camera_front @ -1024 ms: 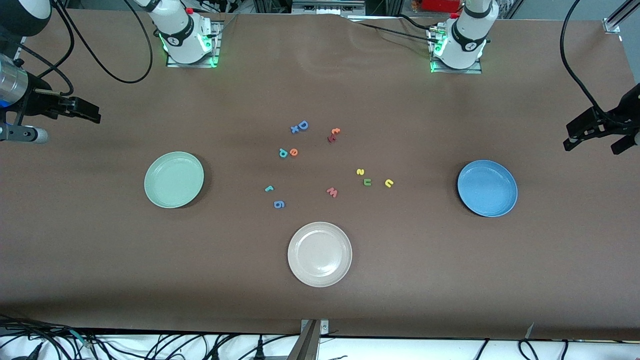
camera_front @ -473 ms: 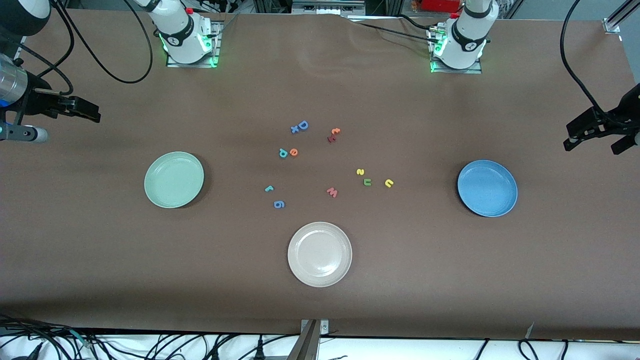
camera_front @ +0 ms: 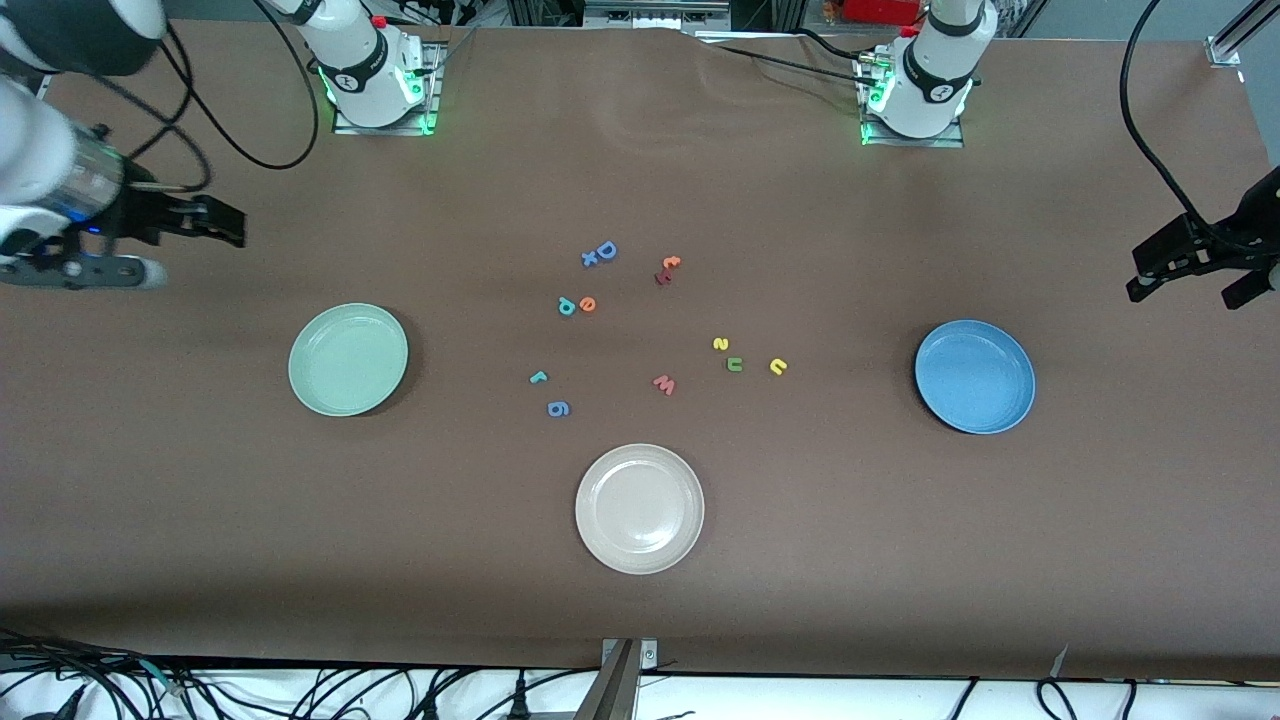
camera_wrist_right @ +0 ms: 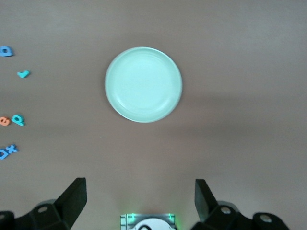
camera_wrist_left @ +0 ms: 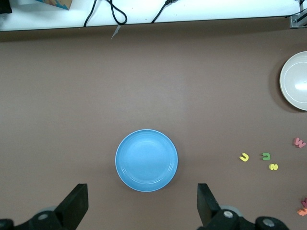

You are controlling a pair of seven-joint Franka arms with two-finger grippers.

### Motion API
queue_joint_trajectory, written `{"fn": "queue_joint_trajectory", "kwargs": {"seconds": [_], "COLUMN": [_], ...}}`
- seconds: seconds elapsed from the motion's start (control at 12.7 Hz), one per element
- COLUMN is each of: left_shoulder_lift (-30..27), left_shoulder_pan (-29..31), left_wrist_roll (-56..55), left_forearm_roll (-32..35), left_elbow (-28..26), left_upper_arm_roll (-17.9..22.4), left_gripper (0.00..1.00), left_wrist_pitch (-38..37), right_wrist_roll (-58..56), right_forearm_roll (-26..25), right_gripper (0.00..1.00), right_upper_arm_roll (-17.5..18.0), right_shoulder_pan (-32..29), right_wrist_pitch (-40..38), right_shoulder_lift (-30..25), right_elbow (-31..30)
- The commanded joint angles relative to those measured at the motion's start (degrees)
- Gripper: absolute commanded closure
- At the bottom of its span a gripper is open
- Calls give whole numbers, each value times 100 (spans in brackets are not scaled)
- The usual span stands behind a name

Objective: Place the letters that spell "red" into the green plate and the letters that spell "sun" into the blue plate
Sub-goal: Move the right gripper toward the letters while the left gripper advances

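The green plate [camera_front: 347, 360] [camera_wrist_right: 143, 84] lies toward the right arm's end of the table and the blue plate [camera_front: 975, 376] [camera_wrist_left: 146, 160] toward the left arm's end, both bare. Between them lie the teal "r" [camera_front: 538, 377], orange "e" [camera_front: 588, 304] and teal "d" [camera_front: 566, 306], and the yellow "s" [camera_front: 720, 344], green arch letter [camera_front: 735, 364] and yellow arch letter [camera_front: 778, 366]. My right gripper [camera_front: 228, 224] [camera_wrist_right: 139, 184] hangs open and holds nothing, up over the table edge by the green plate. My left gripper [camera_front: 1185, 290] [camera_wrist_left: 142, 188] waits open by the blue plate.
A cream-white plate [camera_front: 639, 508] sits nearer the front camera than the letters. Other letters lie among them: a red "w" [camera_front: 664, 384], a blue "g" [camera_front: 558, 408], a blue "D" [camera_front: 606, 250] and a red-orange pair [camera_front: 667, 268].
My right arm has swung a little toward the table's middle, carrying its open gripper with it. The left arm, plates and letters have not moved.
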Motion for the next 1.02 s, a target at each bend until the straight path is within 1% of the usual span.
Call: {"fn": "queue_joint_trajectory", "kwargs": {"seconds": [0.0, 0.16, 0.24, 0.32, 0.47, 0.55, 0.63, 0.79, 0.87, 0.95], "left_shoulder_lift": [67, 67, 76, 189, 243, 295, 392, 725, 909, 1068], "left_shoulder_pan": [-23, -40, -58, -136, -233, -242, -321, -409, -409, -409], "left_wrist_roll": [3, -32, 11, -6, -23, -15, -15, -32, -50, -50], "left_forearm_roll": [74, 66, 40, 74, 66, 66, 66, 66, 66, 66], "left_elbow": [158, 158, 150, 158, 141, 123, 123, 141, 141, 141], "left_upper_arm_roll": [-27, -35, -53, -123, -272, -377, -422, -431, -422, -422], "left_gripper": [0, 0, 0, 0, 0, 0, 0, 0, 0, 0], "left_wrist_pitch": [-29, -29, -29, -46, -73, -73, -64, -38, -20, -20], "right_wrist_roll": [630, 1376, 1719, 1931, 2239, 2650, 3037, 3583, 3934, 4546], "right_forearm_roll": [-92, -92, -75, -57, -57, -57, -57, -57, -66, -92], "right_gripper": [1, 1, 1, 1, 1, 1, 1, 1, 1, 1], "right_upper_arm_roll": [9, 9, 9, 9, 9, 18, 18, 18, 18, 9], "right_shoulder_pan": [469, 882, 971, 1042, 1261, 1340, 1507, 1639, 1771, 1981], "right_wrist_pitch": [689, 1401, 1552, 1676, 2272, 2570, 2947, 3773, 4125, 4460], "right_shoulder_lift": [181, 260, 365, 488, 743, 840, 937, 1296, 1542, 1770], "right_elbow": [-344, -775, -890, -987, -1172, -1329, -1479, -1717, -1726, -1709]}}
